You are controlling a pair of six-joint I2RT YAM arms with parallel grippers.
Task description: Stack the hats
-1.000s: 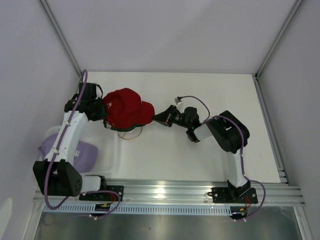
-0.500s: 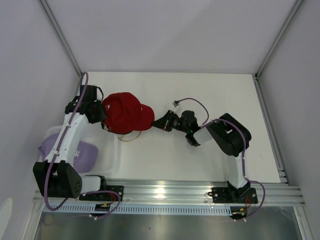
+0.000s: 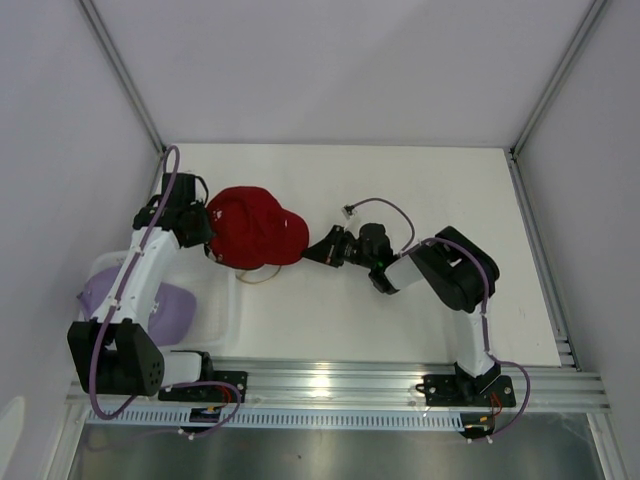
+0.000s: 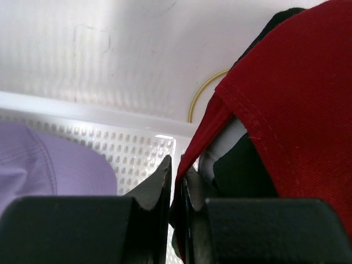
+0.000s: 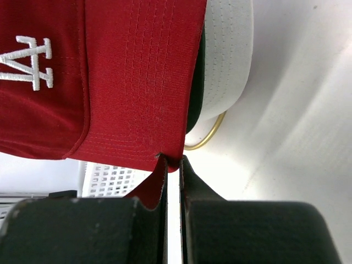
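A red cap (image 3: 250, 225) with a white logo sits on top of a stack of hats at the table's left. My left gripper (image 3: 205, 238) is shut on the red cap's rear edge (image 4: 203, 137); white and dark cap layers show under it. My right gripper (image 3: 312, 249) is shut on the tip of the red cap's brim (image 5: 137, 82). A white brim (image 5: 225, 60) and a dark one lie beneath it. A lavender cap (image 3: 155, 300) lies in the white mesh basket (image 3: 215, 315); it also shows in the left wrist view (image 4: 49, 165).
The gold wire-ring stand (image 3: 262, 272) peeks out under the stack, also in the right wrist view (image 5: 209, 135). The basket stands at the near left, beside the left arm. Grey walls enclose the table on three sides.
Both grippers have carried the red cap a little lower onto the stack. The right arm has reached further down.
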